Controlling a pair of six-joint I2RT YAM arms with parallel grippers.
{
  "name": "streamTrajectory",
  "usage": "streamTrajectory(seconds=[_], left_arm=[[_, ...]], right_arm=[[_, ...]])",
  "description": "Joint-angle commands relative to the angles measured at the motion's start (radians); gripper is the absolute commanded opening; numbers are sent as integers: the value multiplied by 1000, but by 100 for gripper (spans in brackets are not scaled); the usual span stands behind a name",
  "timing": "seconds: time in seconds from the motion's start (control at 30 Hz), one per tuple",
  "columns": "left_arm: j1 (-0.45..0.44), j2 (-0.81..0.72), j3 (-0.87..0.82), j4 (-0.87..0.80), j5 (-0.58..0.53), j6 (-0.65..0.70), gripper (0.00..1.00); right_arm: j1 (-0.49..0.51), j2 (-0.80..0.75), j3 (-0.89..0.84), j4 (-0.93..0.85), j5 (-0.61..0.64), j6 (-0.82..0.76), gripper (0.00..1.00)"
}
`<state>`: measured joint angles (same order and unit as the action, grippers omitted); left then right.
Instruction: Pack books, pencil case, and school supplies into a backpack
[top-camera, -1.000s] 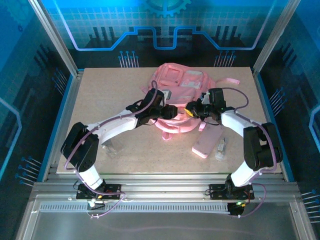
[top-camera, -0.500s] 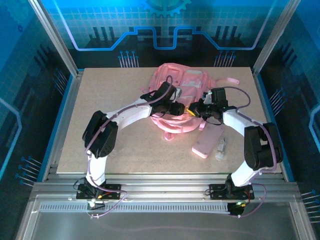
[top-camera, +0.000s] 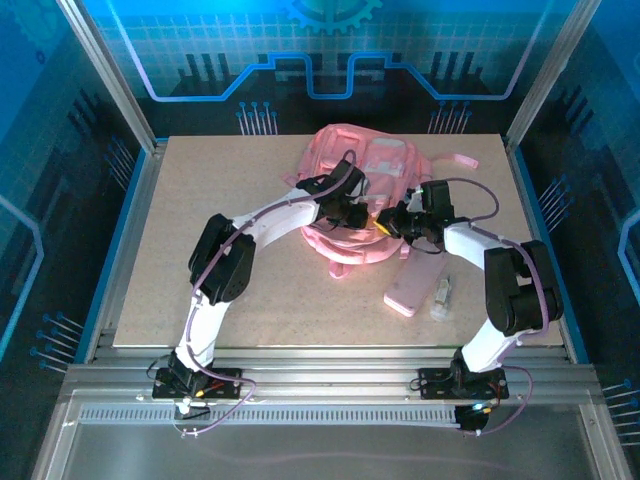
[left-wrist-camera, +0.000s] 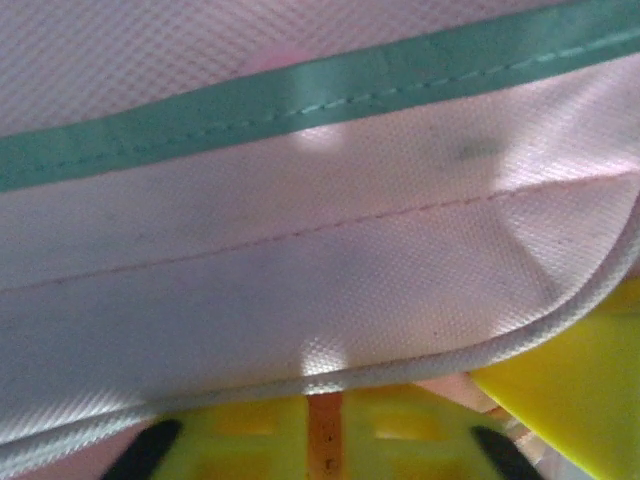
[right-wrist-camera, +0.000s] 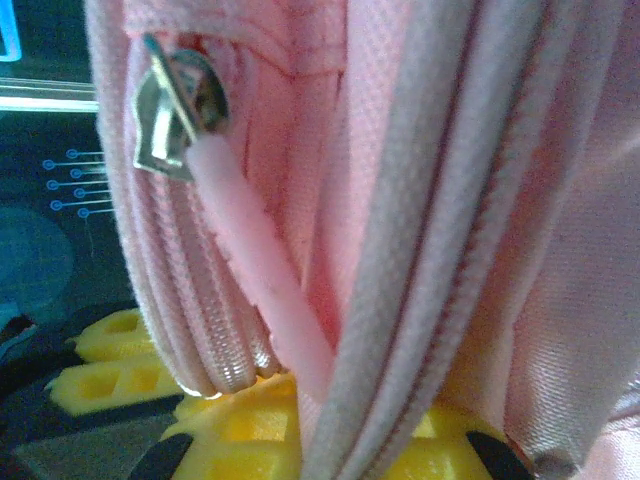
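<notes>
The pink backpack (top-camera: 365, 165) lies at the back middle of the table. My left gripper (top-camera: 360, 213) sits on its near part. In the left wrist view its yellow fingers (left-wrist-camera: 250, 430) are shut just under a grey-piped flap of the backpack (left-wrist-camera: 300, 280), with a thin pinkish strip pinched between them. My right gripper (top-camera: 388, 222) meets it from the right and is shut on the backpack's piped edge (right-wrist-camera: 400, 300) beside a metal zipper pull (right-wrist-camera: 175, 110). The pencil case (top-camera: 418, 282) and a small clear oblong supply (top-camera: 441, 296) lie to the near right. The books are hidden.
A pink strap (top-camera: 462, 160) trails from the backpack toward the back right. The bare tabletop (top-camera: 200, 220) stretches to the left and near side, bounded by an aluminium frame (top-camera: 330, 355) along the near edge.
My left arm reached farther right over the backpack and its gripper closed there. The right gripper tightened and stayed at the backpack's edge.
</notes>
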<state>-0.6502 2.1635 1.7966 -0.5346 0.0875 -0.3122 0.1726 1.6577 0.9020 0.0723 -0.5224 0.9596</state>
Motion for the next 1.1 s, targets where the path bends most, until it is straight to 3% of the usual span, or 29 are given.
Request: streamTrajectory(seconds=[0.0, 0.17, 0.3, 0.47, 0.67, 0.77, 0.8, 0.9, 0.97, 1.07], left_arm=[[-9, 39, 4, 3, -1, -9, 0], [-6, -69, -118, 59, -49, -56, 0], [15, -193, -284, 152, -175, -82, 0], [97, -275, -427, 223, -270, -115, 0], [131, -329, -479, 293, -232, -153, 0], [121, -347, -478, 335, -134, -162, 0], [111, -352, -478, 347, -108, -163, 5], [88, -361, -464, 349, -50, -203, 49], [81, -355, -458, 349, 4, -281, 58], [57, -336, -440, 342, 29, -317, 61]], right_arm=[[15, -36, 3, 57, -93, -40, 0], [-3, -40, -5, 42, -82, -52, 0], [-15, -43, -6, 28, -73, -64, 0], [-21, -60, 0, 4, -79, -80, 0], [-21, -68, 7, -8, -79, -84, 0], [-14, -67, 16, -16, -82, -91, 0], [-13, -67, 19, -21, -81, -94, 0], [-9, -66, 27, -34, -77, -97, 0], [-3, -65, 30, -38, -75, -103, 0], [6, -55, 41, -43, -79, -109, 0]])
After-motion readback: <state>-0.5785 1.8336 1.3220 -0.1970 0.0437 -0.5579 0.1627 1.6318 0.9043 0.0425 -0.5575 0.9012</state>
